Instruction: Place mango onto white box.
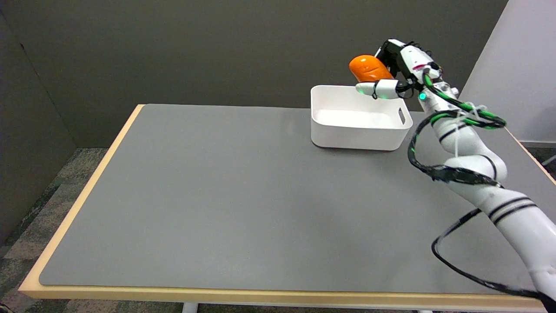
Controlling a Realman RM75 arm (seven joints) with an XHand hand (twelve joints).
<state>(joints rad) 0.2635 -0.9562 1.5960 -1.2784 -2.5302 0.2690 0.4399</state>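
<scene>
The orange mango (368, 68) hangs in the air above the far right corner of the white box (357, 134). My right hand (393, 71) grips it from the right side, with one finger under the fruit and the others behind it. The box is an open white bin with a handle slot in its right wall, standing on the grey mat at the table's far right. Nothing shows inside it. The mango is clear of the box rim.
A grey mat (217, 195) covers the wooden table (82, 204). My right arm (478, 174) with its black and green cables crosses the table's right side. A dark wall stands behind, a pale panel at the far right.
</scene>
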